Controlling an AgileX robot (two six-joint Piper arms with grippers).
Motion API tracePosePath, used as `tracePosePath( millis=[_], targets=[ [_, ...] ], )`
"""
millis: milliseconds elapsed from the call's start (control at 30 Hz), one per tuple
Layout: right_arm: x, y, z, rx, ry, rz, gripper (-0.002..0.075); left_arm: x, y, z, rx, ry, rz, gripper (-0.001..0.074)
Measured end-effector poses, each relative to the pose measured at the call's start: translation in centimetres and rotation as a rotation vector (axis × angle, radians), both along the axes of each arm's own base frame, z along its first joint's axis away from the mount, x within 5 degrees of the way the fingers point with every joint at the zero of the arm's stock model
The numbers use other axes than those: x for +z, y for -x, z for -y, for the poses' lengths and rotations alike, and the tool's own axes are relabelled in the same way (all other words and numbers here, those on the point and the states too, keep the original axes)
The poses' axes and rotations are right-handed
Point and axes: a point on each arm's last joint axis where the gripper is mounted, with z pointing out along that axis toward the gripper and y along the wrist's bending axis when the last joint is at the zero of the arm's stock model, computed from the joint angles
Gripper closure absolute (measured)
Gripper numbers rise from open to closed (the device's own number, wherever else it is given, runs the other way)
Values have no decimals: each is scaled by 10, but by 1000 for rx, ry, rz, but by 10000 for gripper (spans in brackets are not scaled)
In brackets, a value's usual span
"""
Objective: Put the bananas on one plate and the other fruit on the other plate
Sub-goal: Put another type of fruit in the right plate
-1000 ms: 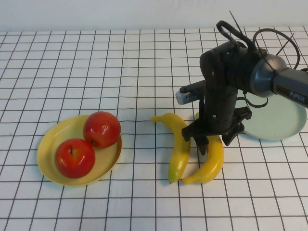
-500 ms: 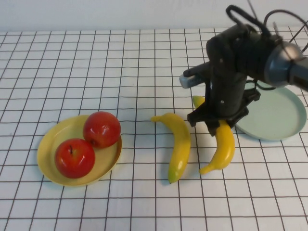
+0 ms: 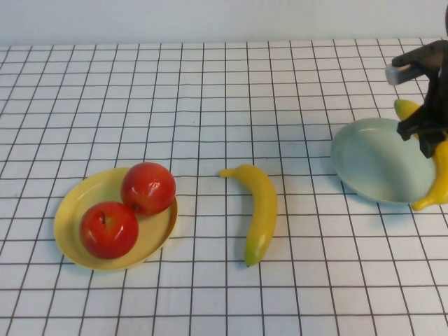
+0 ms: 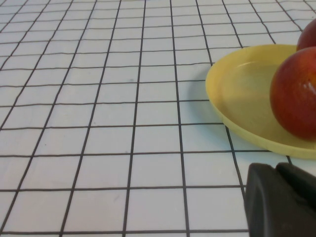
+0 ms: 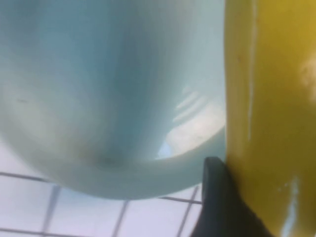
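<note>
No text, label, brand, number or sign can be read on anything in these views; the surfaces that show carry no readable print.

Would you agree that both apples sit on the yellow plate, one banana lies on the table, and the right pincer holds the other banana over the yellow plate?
Not quite: the high view shows the right pincer holding the other banana at the blue-green plate, not the yellow plate. Both apples sit on the yellow plate, one banana lies on the table, and the left pincer stays beside the yellow plate.
</note>
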Motion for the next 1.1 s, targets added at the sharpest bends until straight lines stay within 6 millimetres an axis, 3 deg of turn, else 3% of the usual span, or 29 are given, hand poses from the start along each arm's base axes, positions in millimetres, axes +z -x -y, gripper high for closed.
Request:
tracePosePath(
  millis=[200,567,867,1000,1100],
  targets=[
    [-25,-12,12,26,21,-52,407,0,0,0,0,0,0,738],
    [-16,-51,2,31,-42,89,407,0,0,0,0,0,0,738],
    [-29,-53,1,23,-49,39,308,0,0,0,0,-2,0,738],
    [-20,-55,1,21,-43,50,298,0,0,0,0,-3,0,738],
    [-1,-54,-2,4,-94,98,298,0,0,0,0,-3,0,738]
  ],
)
